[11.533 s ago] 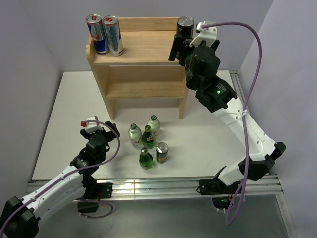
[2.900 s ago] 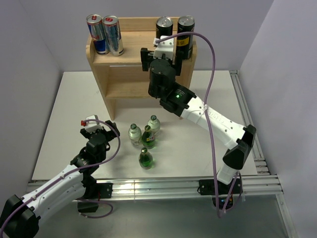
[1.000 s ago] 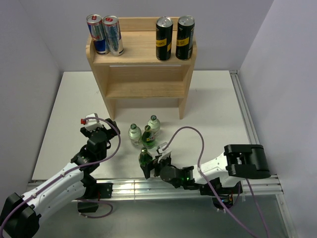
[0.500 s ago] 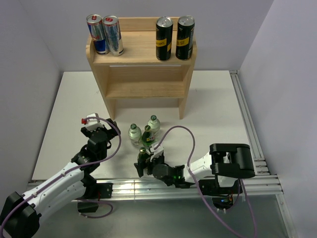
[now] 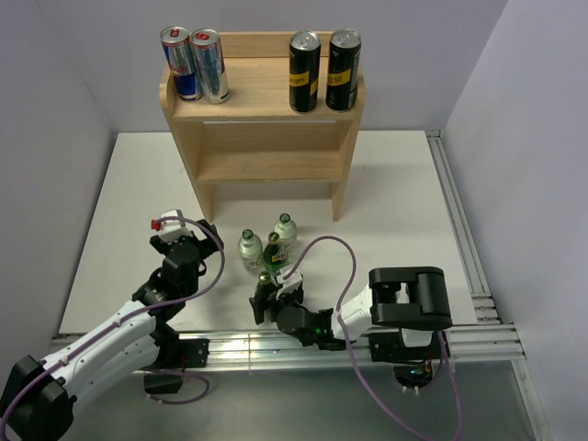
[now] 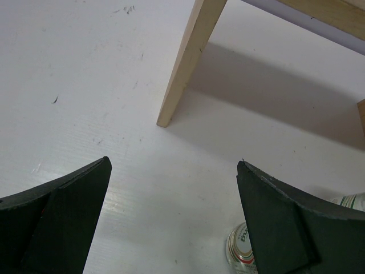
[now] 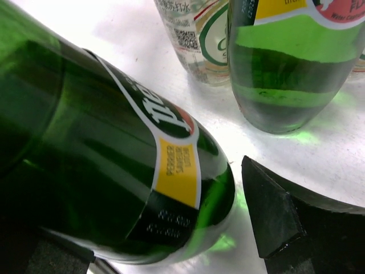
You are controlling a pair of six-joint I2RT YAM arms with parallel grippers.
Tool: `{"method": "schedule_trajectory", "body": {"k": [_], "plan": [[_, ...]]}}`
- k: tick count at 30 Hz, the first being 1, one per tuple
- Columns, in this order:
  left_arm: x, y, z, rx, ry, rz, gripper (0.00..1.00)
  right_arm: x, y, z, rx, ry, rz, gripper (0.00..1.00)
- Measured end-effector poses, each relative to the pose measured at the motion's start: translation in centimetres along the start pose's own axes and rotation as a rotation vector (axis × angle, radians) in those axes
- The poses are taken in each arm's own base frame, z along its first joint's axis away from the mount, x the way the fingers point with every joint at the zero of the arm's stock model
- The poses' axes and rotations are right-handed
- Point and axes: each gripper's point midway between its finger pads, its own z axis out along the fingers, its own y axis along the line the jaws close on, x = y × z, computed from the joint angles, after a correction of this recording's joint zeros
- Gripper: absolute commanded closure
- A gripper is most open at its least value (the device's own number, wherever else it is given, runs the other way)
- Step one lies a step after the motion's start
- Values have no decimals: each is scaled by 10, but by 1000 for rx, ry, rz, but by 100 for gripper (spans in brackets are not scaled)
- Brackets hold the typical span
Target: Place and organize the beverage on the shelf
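The light-wood shelf (image 5: pixel 266 129) stands at the back with two Red Bull cans (image 5: pixel 195 62) at the top left and two black cans (image 5: pixel 323 70) at the top right. Three bottles (image 5: pixel 273 248) stand grouped on the table in front of it. My right gripper (image 5: pixel 265 303) is low near the front edge, its jaws open around a fourth, dark green bottle (image 5: pixel 265 281). In the right wrist view this bottle (image 7: pixel 114 171) fills the space between the jaws of the gripper (image 7: pixel 165 240), with a gap to the right finger (image 7: pixel 285 222). My left gripper (image 5: pixel 197 237) is open and empty.
The left wrist view shows the open left gripper (image 6: pixel 174 217) over white table, a shelf leg (image 6: pixel 188 63) ahead and a clear bottle (image 6: pixel 242 251) by the right finger. A green bottle (image 7: pixel 285 74) and a clear bottle (image 7: pixel 194 34) stand just behind the one between the jaws. A metal rail (image 5: pixel 276 347) runs along the near edge.
The right arm left the second black can on the shelf top, came down to the front edge and slid left until its jaws stood around the nearest green bottle. The left arm barely moved.
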Motion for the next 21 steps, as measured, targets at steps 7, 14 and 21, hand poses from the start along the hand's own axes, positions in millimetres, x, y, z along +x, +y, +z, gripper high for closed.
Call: {"method": "schedule_trajectory", "body": {"k": [7,14,21], "plan": [[0,0,0,1,0,-1,1,-6,3,8,31,-33,-18,34],[3,-1,1,2,10,7,1,-7,4,11,56,-51,-41,100],[5,0,1,0,15,12,1,-6,7,3,104,-29,-118,100]]}}
